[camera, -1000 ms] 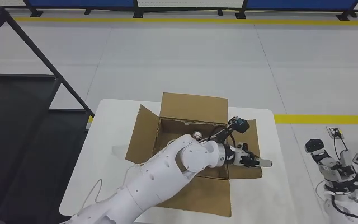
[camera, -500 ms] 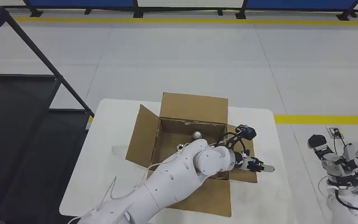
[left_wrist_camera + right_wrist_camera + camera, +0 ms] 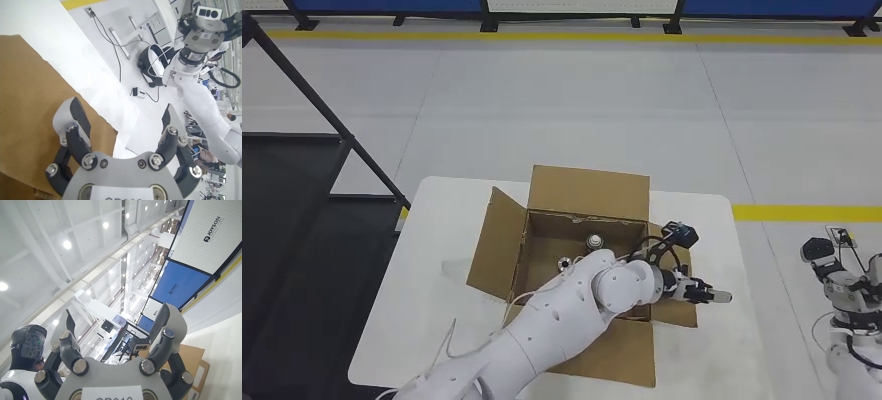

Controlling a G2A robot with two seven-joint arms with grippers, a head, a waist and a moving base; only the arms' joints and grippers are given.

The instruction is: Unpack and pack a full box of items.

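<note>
table (image 3: pixel 432 290) bears the box (image 3: pixel 587 188); left jaws and upturned right jaws gape empty.

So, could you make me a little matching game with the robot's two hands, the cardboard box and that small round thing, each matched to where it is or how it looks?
Things:
1. left hand
2. right hand
3. cardboard box
4. small round item

Places or states:
A. inside the box, toward its far side
B. open, out past the edge of the table
C. on the table, flaps spread
D. open, over the edge of a box flap

Pairs: 1-D, 2-B, 3-C, 4-A.
</note>
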